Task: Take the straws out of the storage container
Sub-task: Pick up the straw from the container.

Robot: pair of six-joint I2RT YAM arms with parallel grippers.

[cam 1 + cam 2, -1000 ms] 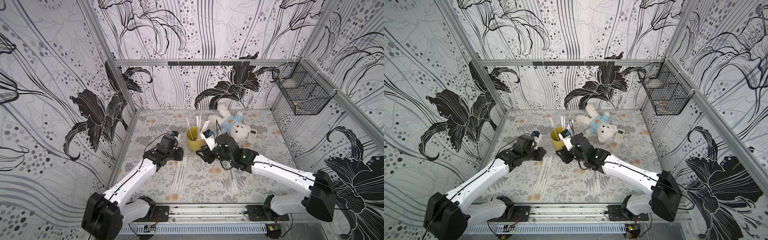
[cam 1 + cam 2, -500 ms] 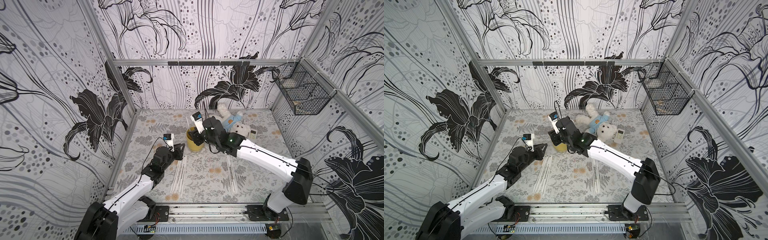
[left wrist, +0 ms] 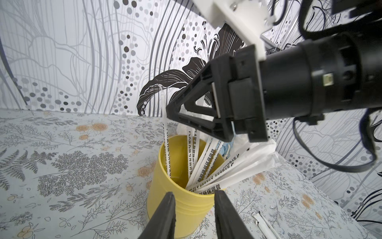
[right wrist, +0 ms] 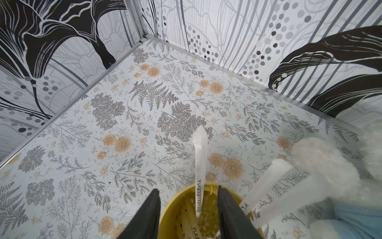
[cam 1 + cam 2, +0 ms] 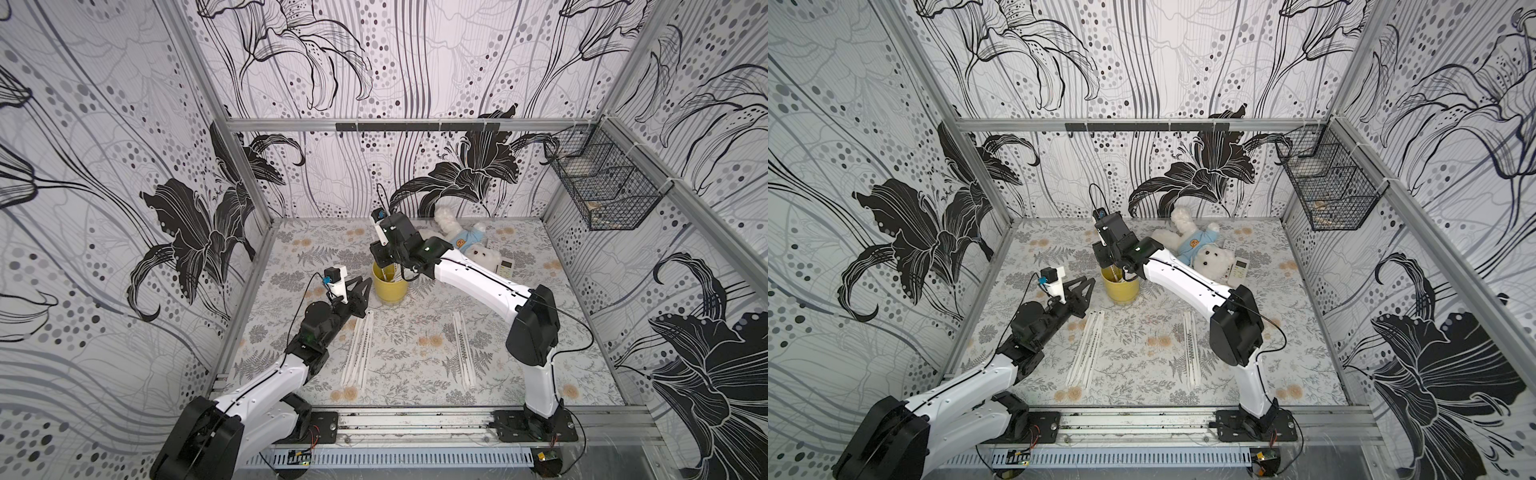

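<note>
The yellow storage container (image 5: 390,289) (image 5: 1120,289) stands upright mid-table with several white printed straws (image 3: 191,144) leaning in it. My right gripper (image 5: 385,266) (image 4: 188,191) hangs open over its mouth, pointing left and partly down, with one upright straw (image 4: 199,161) standing loose between the jaws. My left gripper (image 5: 362,286) (image 3: 194,199) is open, raised at the cup's near left side. Its fingertips sit short of the cup and higher up, gripping nothing. More straws lie flat in two bundles (image 5: 359,353) (image 5: 463,353) on the table.
A white teddy in a blue shirt (image 5: 469,245) lies right behind the cup, with a small white remote (image 5: 507,264) beside it. A black wire basket (image 5: 602,187) hangs on the right wall. The left wall is close to my left arm.
My right gripper has swung from beside the cup to above its mouth. The left gripper has risen at the cup's side, and its jaws have opened wider.
</note>
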